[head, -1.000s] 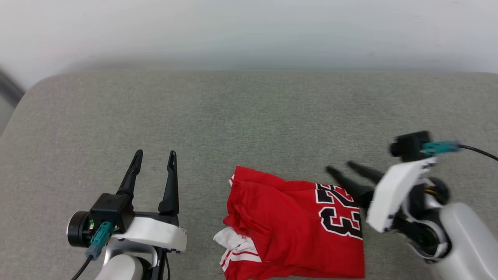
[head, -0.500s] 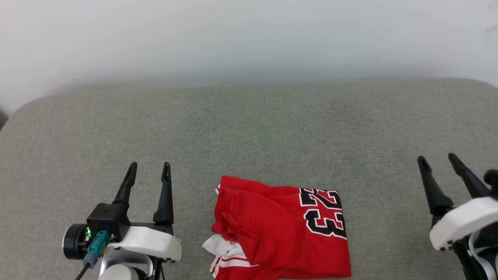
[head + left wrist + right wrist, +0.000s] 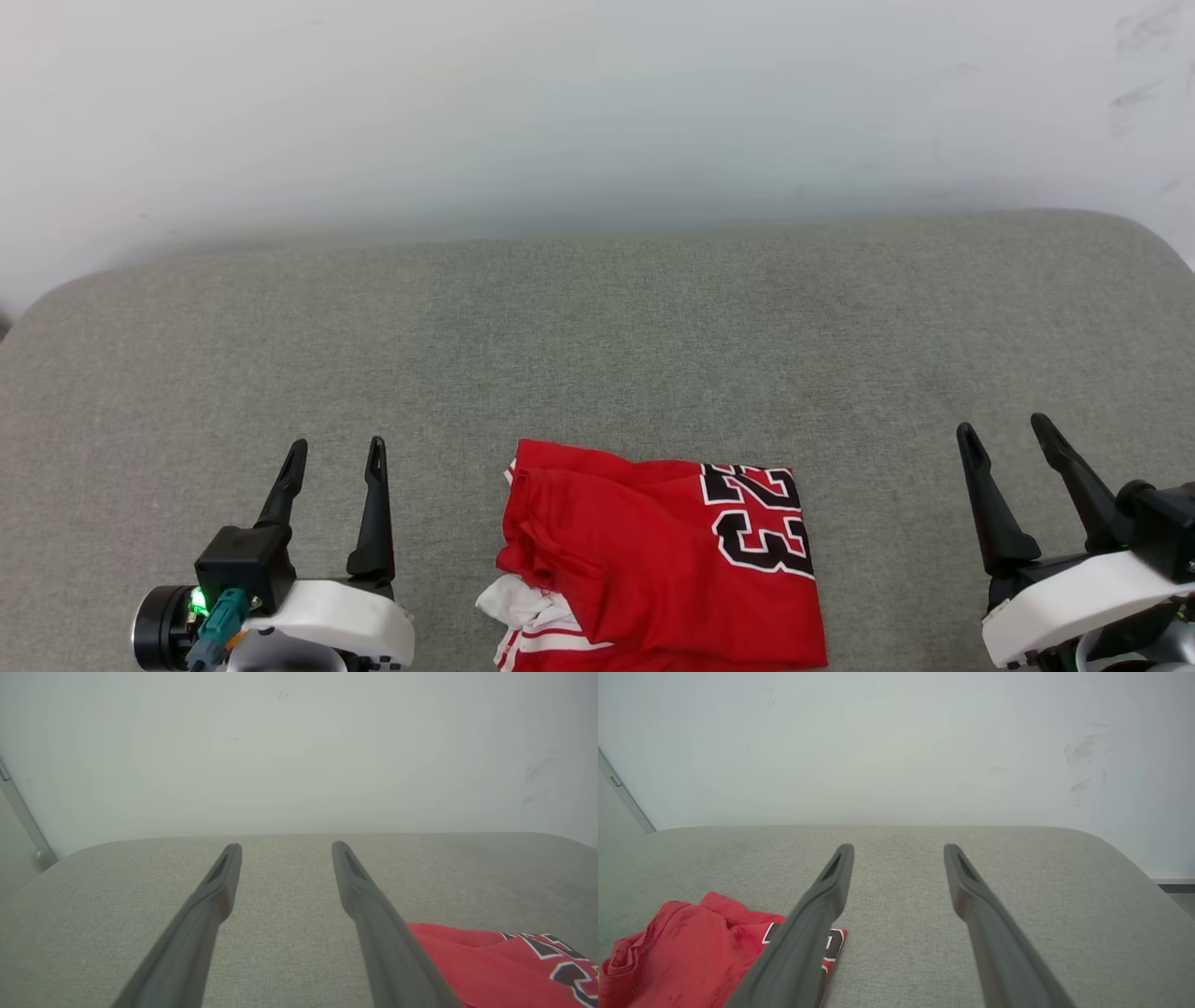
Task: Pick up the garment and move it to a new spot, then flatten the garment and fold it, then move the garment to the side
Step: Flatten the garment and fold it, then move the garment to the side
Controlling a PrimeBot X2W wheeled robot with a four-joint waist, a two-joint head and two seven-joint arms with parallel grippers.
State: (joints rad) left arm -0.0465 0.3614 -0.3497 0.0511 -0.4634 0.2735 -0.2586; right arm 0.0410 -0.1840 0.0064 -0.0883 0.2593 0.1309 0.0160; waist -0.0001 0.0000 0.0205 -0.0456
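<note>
The garment (image 3: 653,560) lies folded into a rough red rectangle near the front edge of the grey cushioned surface, black white-outlined digits on its right part and a white striped sleeve poking out at its lower left. It also appears as the garment (image 3: 495,966) and the garment (image 3: 691,956) in the wrist views. My left gripper (image 3: 336,450) hovers open to the left of it, nothing between its fingers. My right gripper (image 3: 1004,427) stands open well to the right, also holding nothing. My left gripper (image 3: 285,845) and my right gripper (image 3: 899,847) point toward the back wall.
The grey upholstered surface (image 3: 597,345) spreads wide behind and to both sides of the shirt, with rounded far corners. A pale wall (image 3: 597,112) rises right behind its back edge. A strip of floor (image 3: 1176,889) lies past the right corner.
My right gripper has pulled away from the shirt's right edge, swung out to the right and turned to point forward. The head camera has tilted, shifting the whole scene lower.
</note>
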